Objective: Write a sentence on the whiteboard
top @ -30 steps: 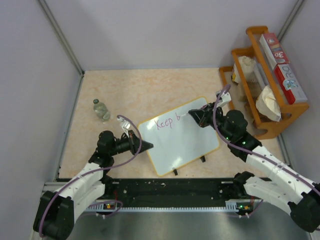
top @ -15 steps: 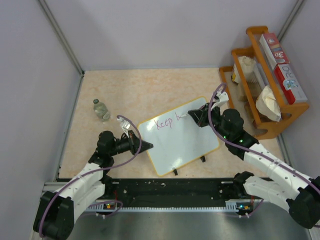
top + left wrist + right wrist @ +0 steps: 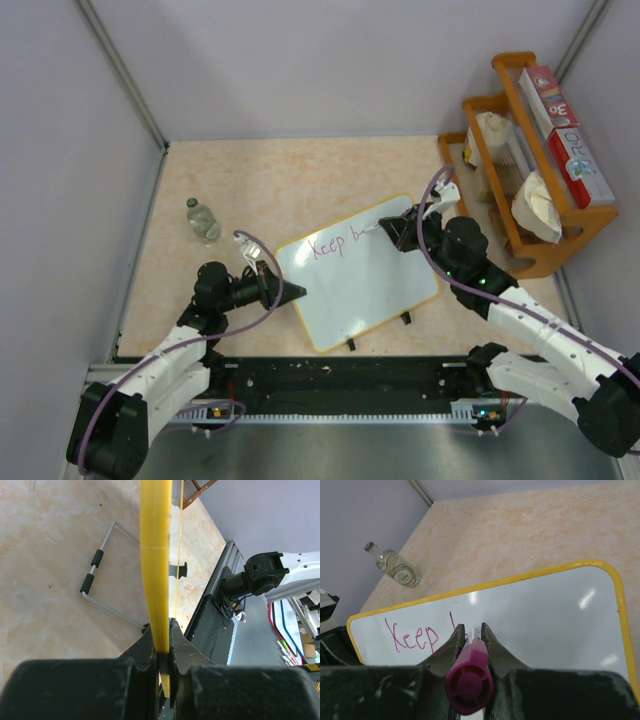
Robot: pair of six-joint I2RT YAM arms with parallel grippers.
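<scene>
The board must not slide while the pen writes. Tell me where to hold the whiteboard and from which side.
Grip the thin yellow rim on the whiteboard's left edge, coming from the left along the board's plane. It is slim enough for the jaws, clear of the writing and far from the marker; the left gripper is shut there.

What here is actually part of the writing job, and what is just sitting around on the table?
In use:
- whiteboard, clamped by its rim in the left pincer
- purple marker, gripped in the right pincer
- the writing, "Keep b"

Lying about:
- glass bottle
- wooden rack of boxes and bags
</scene>
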